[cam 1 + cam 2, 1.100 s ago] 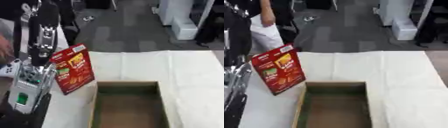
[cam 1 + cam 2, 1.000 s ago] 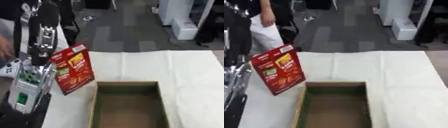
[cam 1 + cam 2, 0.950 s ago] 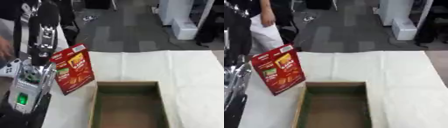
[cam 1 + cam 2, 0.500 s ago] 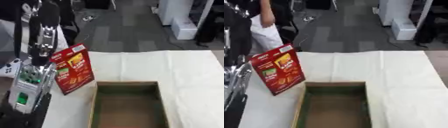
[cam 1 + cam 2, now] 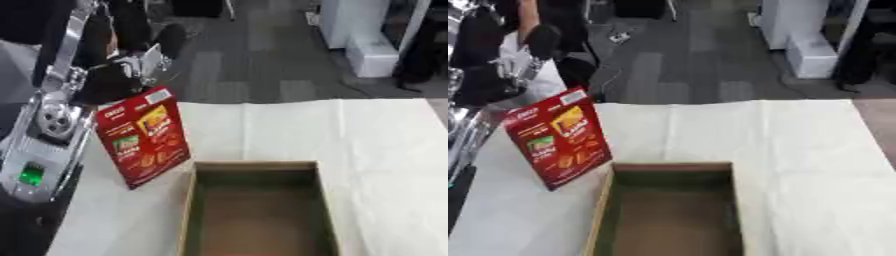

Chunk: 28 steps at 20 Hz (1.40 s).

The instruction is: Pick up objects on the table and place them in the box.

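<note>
Red carton upright, tilted, at 9 o'clock on the surface, lower corner down on the cloth just beside the box's far-left corner, at about 10 o'clock from it. Printed face turned toward the camera, white label patch at the top corner. Left hand at the carton's top edge, 11 o'clock in the left eye view; dark palm and pale fingers above and behind the carton. Cannot tell whether fingers are closed on the carton or merely near it: contact hidden and blurred. Left arm silver and black, running down the left border, small green light on its lower housing. Open cardboard box at 6 o'clock, long axis away from the camera, brown floor inside, greenish inner walls; interior blurred, nothing made out in it. Pale cloth over the surface, creased, stretching from centre to 3 o'clock. Right hand in neither view. Beyond the far edge, at 12 o'clock, grey carpeted floor; white cabinet at 1 o'clock.
</note>
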Motion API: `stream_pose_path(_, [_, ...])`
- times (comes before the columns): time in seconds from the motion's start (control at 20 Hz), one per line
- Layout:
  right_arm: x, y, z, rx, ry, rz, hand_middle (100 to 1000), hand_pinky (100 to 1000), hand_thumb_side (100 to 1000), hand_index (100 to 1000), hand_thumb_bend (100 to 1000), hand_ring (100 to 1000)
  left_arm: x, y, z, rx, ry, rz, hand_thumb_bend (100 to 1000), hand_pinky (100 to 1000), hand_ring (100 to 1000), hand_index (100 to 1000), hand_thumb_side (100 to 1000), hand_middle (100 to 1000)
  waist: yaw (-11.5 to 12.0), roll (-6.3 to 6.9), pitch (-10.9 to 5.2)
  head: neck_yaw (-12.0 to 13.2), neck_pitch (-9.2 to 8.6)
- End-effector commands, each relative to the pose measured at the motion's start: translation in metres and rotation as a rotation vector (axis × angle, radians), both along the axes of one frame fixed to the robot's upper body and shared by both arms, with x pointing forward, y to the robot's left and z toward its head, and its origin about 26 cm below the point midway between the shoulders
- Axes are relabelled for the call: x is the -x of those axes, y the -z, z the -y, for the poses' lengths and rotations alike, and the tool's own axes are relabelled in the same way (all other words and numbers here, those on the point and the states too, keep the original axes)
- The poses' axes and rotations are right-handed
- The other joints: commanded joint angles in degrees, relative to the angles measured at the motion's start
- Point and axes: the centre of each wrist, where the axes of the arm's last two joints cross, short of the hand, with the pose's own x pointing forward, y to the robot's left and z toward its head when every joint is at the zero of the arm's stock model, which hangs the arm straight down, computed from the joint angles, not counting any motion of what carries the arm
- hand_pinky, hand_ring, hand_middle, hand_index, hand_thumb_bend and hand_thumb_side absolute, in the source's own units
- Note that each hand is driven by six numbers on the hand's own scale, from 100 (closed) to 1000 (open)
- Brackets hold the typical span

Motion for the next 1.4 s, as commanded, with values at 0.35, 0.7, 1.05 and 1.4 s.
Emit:
stream_pose_path(0.35, [0.004,-0.006,0.003,0.032,0.004,0.011,791,538,685,773,100,727,0.005,-0.023,-0.036,-0.215,-0.249,-0.041,619,776,841,924,437,937,0.48,0.75,-0.08,0.83,0.86])
stream_pose_path(0.7, [0.004,-0.006,0.005,0.038,0.007,0.008,791,536,683,774,100,726,0.009,-0.023,-0.052,-0.346,-0.367,-0.107,822,752,827,919,394,929,0.54,1.08,0.63,0.68,1.31])
stream_pose_path(1.05, [0.004,-0.006,0.005,0.046,0.004,0.006,792,535,682,775,100,726,0.011,-0.026,-0.058,-0.595,-0.397,-0.289,936,699,797,901,395,912,0.76,1.21,0.99,0.71,1.77])
stream_pose_path(1.4, [0.004,-0.007,0.005,0.052,0.001,0.004,792,534,682,775,100,726,0.01,-0.032,-0.06,-0.72,-0.402,-0.357,972,684,788,892,394,903,0.38,1.32,1.18,0.71,1.95])
